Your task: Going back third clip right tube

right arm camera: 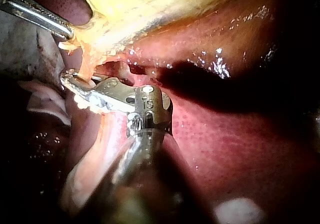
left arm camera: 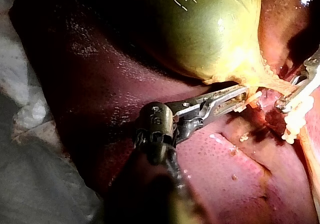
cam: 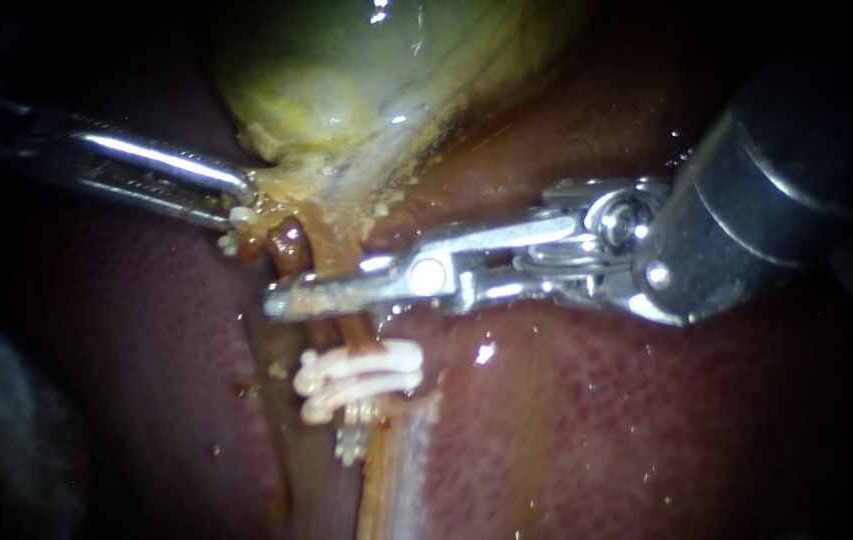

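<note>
While my left instrument (cam: pixel 241 195) is gripping the pale tissue at the neck of the gallbladder (cam: pixel 346 80), its jaws closed on it from both sides and holding it towards the view's left, my right instrument (cam: pixel 281 300) is lying across the tubes (cam: pixel 291 250) running down from that neck. Whether its tip is open or closed I cannot tell; the tubes are passing behind it, and I cannot say whether they are merely behind it or caught in it. White clips (cam: pixel 361 375) are sitting stacked on the tubes just below that tip, near it but apart, over the liver (cam: pixel 596 420). Which of them is the third, and which strand is the right tube, I am not making out. I am judging the step in hand to be the clipping with the right instrument, barely begun. The next move is calling for closing its jaws to set a clip above those already there, while my left instrument is steadying the neck.
</note>
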Robot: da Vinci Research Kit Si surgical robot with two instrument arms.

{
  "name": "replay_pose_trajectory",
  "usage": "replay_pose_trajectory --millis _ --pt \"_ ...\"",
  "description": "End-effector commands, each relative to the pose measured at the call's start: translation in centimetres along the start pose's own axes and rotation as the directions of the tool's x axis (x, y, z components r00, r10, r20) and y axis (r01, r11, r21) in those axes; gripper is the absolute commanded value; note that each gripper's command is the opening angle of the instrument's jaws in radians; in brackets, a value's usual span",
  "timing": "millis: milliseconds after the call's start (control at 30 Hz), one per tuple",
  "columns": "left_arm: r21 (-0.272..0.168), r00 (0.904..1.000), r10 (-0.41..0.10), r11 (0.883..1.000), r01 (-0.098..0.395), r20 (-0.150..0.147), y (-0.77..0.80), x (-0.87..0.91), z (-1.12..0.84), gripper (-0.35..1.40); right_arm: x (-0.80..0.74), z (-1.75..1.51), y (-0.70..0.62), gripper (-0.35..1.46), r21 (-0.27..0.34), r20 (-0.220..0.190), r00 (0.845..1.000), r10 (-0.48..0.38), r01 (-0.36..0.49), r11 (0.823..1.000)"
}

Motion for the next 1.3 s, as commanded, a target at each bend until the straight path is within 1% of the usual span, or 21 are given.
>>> replay_pose_trajectory --millis 33,100,200,300,367,467,567,600,700,767,867,933,967,1033,1100,1133,1167,1200,1267,1300 --pt "0.000 1.0000 0.000 1.000 0.000 0.000 0.00 0.00 0.00 -0.35 0.00 0.00 0.01 -0.35 0.000 0.000 1.000 0.000 0.000 1.000" --pt "0.001 1.0000 0.000 1.000 0.000 0.000 0.00 0.00 0.00 -0.35 -0.02 0.01 0.02 -0.32 0.008 0.011 1.000 -0.001 0.001 1.000" --pt "0.001 1.0000 0.000 1.000 0.000 0.000 0.00 0.00 0.01 -0.35 -0.06 0.05 0.05 0.10 0.010 0.013 0.999 -0.047 0.047 0.999" --pt "0.001 1.0000 0.000 1.000 0.000 0.000 0.00 0.00 0.01 -0.35 -0.11 0.12 0.10 0.31 0.011 0.014 0.997 -0.076 0.076 0.997" --pt "0.001 1.0000 0.000 1.000 0.000 0.000 0.00 0.00 0.01 -0.35 -0.15 0.15 0.13 0.37 0.010 0.016 0.996 -0.085 0.085 0.996" --pt "0.001 1.0000 0.000 1.000 0.000 0.000 0.00 0.00 0.01 -0.35 -0.24 0.19 0.23 0.43 0.008 0.016 0.992 -0.129 0.129 0.992" --pt "0.001 1.0000 0.000 1.000 0.000 0.000 0.00 0.00 0.01 -0.35 -0.32 0.20 0.36 0.46 -0.023 -0.004 0.984 -0.177 0.177 0.984" --pt "0.001 1.0000 0.000 1.000 0.000 0.000 0.00 0.00 0.01 -0.35 -0.33 0.19 0.39 0.47 -0.034 -0.011 0.983 -0.185 0.184 0.982" --pt "0.001 1.0000 0.000 1.000 0.000 0.000 0.00 0.00 0.01 -0.35 -0.31 0.14 0.49 0.50 -0.073 -0.027 0.970 -0.243 0.241 0.968" --pt "0.001 1.0000 0.000 1.000 0.000 0.000 0.00 0.00 0.01 -0.35 -0.28 0.09 0.53 0.50 -0.087 -0.025 0.958 -0.287 0.284 0.955" --pt "0.001 1.0000 0.000 1.000 0.000 0.000 0.00 -0.01 0.00 -0.35 -0.28 0.00 0.56 0.50 -0.096 -0.014 0.941 -0.338 0.335 0.937" --pt "0.001 1.0000 0.000 1.000 0.000 0.000 0.00 -0.01 0.00 -0.35 -0.30 -0.04 0.56 0.50 -0.102 -0.002 0.931 -0.366 0.364 0.926" --pt "0.000 1.0000 0.000 1.000 0.000 0.000 0.00 -0.01 0.00 -0.35 -0.31 -0.07 0.56 0.50 -0.104 0.004 0.928 -0.372 0.370 0.923" --pt "0.000 1.0000 0.000 1.000 0.000 0.000 0.00 -0.01 0.00 -0.35 -0.33 -0.12 0.54 0.50 -0.103 0.012 0.919 -0.394 0.393 0.914" --pt "0.000 1.0000 0.001 1.000 -0.001 0.000 0.00 -0.01 -0.01 -0.35 -0.34 -0.18 0.53 0.50 -0.098 0.016 0.902 -0.432 0.431 0.897" --pt "0.000 1.0000 0.001 1.000 -0.001 0.000 0.00 -0.02 -0.01 -0.35 -0.35 -0.22 0.51 0.50 -0.095 0.019 0.889 -0.458 0.457 0.884" --pt "0.000 1.0000 0.001 1.000 -0.001 0.000 0.00 -0.02 -0.01 -0.35 -0.35 -0.29 0.49 0.50 -0.091 0.025 0.869 -0.494 0.494 0.865" --pt "0.000 1.0000 0.001 1.000 -0.001 0.000 0.00 -0.02 -0.01 -0.35 -0.36 -0.34 0.48 0.50 -0.088 0.030 0.855 -0.518 0.519 0.850" --pt "0.000 1.0000 0.001 1.000 -0.001 0.000 0.00 -0.02 -0.02 -0.35 -0.36 -0.48 0.43 0.50 -0.089 0.051 0.829 -0.556 0.559 0.825" --pt "0.000 1.0000 0.001 1.000 -0.001 0.000 0.00 -0.02 -0.02 -0.35 -0.36 -0.54 0.41 0.50 -0.090 0.066 0.822 -0.565 0.569 0.817"
